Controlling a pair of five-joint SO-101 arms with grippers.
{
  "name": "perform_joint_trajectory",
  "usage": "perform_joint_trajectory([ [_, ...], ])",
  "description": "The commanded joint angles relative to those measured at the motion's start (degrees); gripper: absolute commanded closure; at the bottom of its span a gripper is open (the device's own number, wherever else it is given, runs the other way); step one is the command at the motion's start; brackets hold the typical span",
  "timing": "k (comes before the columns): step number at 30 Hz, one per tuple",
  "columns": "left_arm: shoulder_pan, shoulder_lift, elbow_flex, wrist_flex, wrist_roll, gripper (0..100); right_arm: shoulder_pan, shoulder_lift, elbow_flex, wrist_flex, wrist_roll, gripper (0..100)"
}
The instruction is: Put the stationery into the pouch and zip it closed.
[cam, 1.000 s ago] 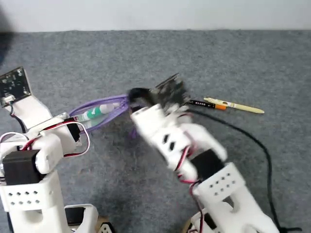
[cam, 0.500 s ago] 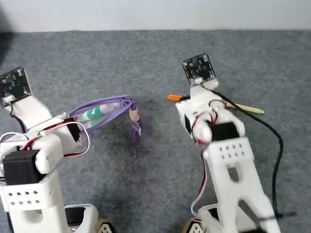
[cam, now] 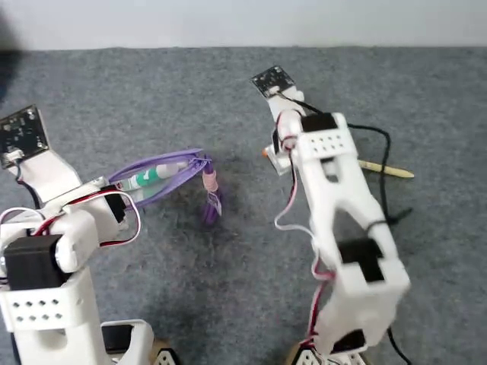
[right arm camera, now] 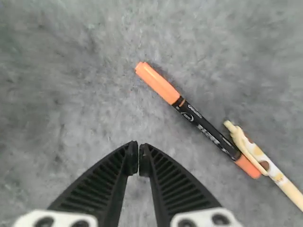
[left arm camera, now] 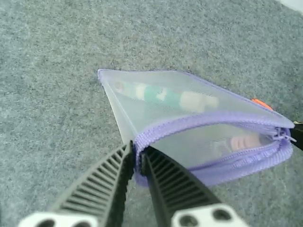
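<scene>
A translucent purple pouch (cam: 156, 176) is held up off the grey mat by my left gripper (left arm camera: 136, 151), which is shut on its zipper edge near one corner. Its mouth is open; inside lie a green-and-white stick (left arm camera: 165, 96) and a pinkish item (left arm camera: 244, 142). A charm (cam: 211, 196) dangles from the zipper end. My right gripper (right arm camera: 138, 153) is shut and empty, hovering just short of an orange-capped black marker (right arm camera: 189, 113). A cream pen (right arm camera: 265, 170) lies against the marker's far end. From above, the right arm (cam: 316, 148) covers most of the marker; the cream pen (cam: 386, 169) sticks out beyond it.
The grey mat (cam: 228, 91) ends at a pale wall at the back. A black cable (cam: 380, 175) loops from the right arm over the mat near the pens. Open mat lies between the pouch and the marker.
The right arm has swung away from the pouch mouth, rightward and lower, and now hangs over the marker. The left arm and pouch have stayed put.
</scene>
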State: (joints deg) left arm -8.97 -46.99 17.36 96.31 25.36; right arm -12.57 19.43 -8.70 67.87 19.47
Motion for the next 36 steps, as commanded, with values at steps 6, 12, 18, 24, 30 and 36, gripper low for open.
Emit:
perform_joint_trajectory([
  [6, 0.0, 0.4, -3.4, 0.1, 0.4, 99, 0.7, 18.9, -29.1, 8.7, 0.5, 92.4],
  [12, 0.0, 0.4, -3.4, 0.4, 0.4, 99, 0.7, 27.9, -40.5, 13.2, 0.7, 75.1],
  [18, 0.0, 0.4, -3.2, 0.1, 0.4, 99, 0.7, 35.1, -46.3, 13.3, 0.8, 75.1],
  [24, 0.0, 0.4, -3.2, 0.1, 0.4, 99, 0.6, 42.9, -52.0, 13.8, 0.8, 77.9],
  [30, 0.0, 0.4, -3.2, 0.1, 0.4, 99, 0.3, 46.0, -60.0, 18.8, 0.7, 99.0],
  [36, 0.0, 0.4, -3.5, 0.1, 0.4, 99, 0.1, 45.8, -71.1, 28.0, 0.5, 99.4],
])
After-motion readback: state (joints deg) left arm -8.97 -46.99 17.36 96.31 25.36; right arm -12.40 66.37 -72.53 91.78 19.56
